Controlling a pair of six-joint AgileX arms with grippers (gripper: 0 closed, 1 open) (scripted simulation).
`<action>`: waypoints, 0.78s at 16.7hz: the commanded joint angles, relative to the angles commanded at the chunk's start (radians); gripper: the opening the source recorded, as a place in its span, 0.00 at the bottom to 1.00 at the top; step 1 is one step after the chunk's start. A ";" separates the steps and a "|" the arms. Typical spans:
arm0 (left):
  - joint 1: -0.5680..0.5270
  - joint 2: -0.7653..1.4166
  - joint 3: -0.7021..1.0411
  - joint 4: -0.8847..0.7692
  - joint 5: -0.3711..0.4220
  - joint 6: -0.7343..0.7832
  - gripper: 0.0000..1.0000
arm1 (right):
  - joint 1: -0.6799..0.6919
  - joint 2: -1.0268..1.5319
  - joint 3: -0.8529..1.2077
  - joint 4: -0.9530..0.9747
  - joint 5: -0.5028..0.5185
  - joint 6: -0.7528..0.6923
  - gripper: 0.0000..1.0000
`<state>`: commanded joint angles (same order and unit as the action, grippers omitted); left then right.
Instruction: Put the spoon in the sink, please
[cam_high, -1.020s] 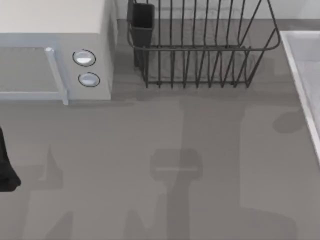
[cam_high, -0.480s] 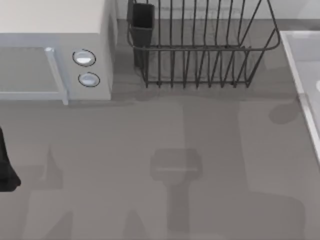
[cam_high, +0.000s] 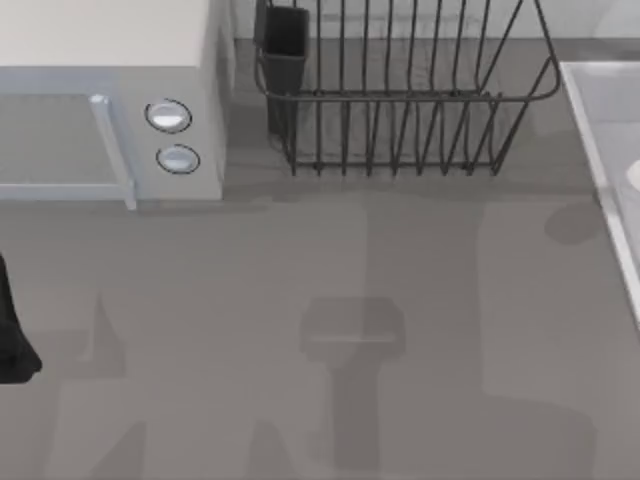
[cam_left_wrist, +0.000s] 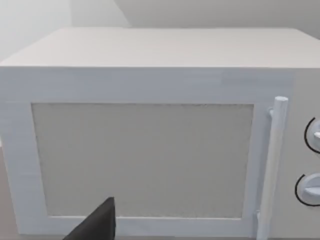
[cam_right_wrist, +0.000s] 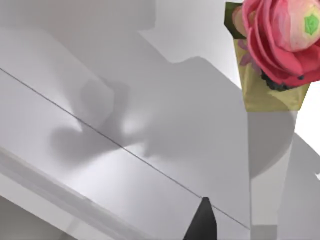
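Item 1: one large pale grey-white rectangular sink (cam_high: 610, 100) at the right edge of the grey table (cam_high: 300, 400), long axis running near to far.

Item 2: right gripper (cam_right_wrist: 202, 222) over the sink's basin; grip cannot be told.

Item 3: left gripper (cam_left_wrist: 102, 222) facing one white box-shaped microwave (cam_high: 110, 60), which has two round knobs (cam_high: 168, 116); grip cannot be told.

Item 4: one dark wire dish rack (cam_high: 400, 100).

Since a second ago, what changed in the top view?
A pale rounded shape has come into view inside the sink at the right edge; too little shows to say what it is. The soft shadows on the table near the sink shifted slightly. The microwave, the dish rack and the left arm, parked at the left edge, stayed as they were.
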<state>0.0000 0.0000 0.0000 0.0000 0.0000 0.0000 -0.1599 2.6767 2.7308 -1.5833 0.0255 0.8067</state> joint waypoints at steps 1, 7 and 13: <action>0.000 0.000 0.000 0.000 0.000 0.000 1.00 | 0.001 -0.016 -0.058 0.032 0.000 0.000 0.00; 0.000 0.000 0.000 0.000 0.000 0.000 1.00 | 0.001 -0.084 -0.300 0.195 -0.001 0.007 0.00; 0.000 0.000 0.000 0.000 0.000 0.000 1.00 | 0.001 -0.087 -0.305 0.200 -0.001 0.007 0.15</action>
<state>0.0000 0.0000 0.0000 0.0000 0.0000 0.0000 -0.1586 2.5896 2.4255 -1.3830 0.0246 0.8139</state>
